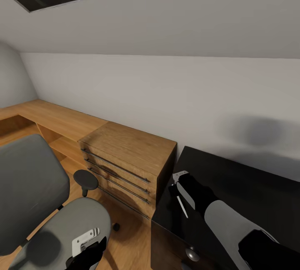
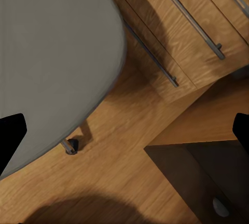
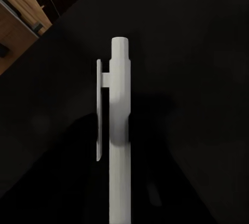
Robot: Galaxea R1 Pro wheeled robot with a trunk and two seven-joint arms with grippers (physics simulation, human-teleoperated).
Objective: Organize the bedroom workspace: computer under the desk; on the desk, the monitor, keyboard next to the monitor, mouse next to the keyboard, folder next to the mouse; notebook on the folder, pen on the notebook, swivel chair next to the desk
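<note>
The swivel chair stands at the lower left of the head view, on the wooden floor beside the oak drawer unit; its grey seat is bare and one black armrest faces the drawers. The left gripper hangs over the front edge of the seat; in the left wrist view its two dark fingertips sit far apart at opposite edges of the frame, spread wide with nothing between them, above the seat rim, a caster and the floor. The desk occupies the lower right, its black top a narrow gap away from the side of the drawer unit. The right gripper is positioned over the near corner of the desk with a thin white pen projecting from it. The right wrist view shows the pen, clip to one side, running straight along the gripper axis above the black desk surface; the fingers themselves are in frame, dark against the desk, and the pen is suspended clear of the desk, so the grip is pinched on it.
</note>
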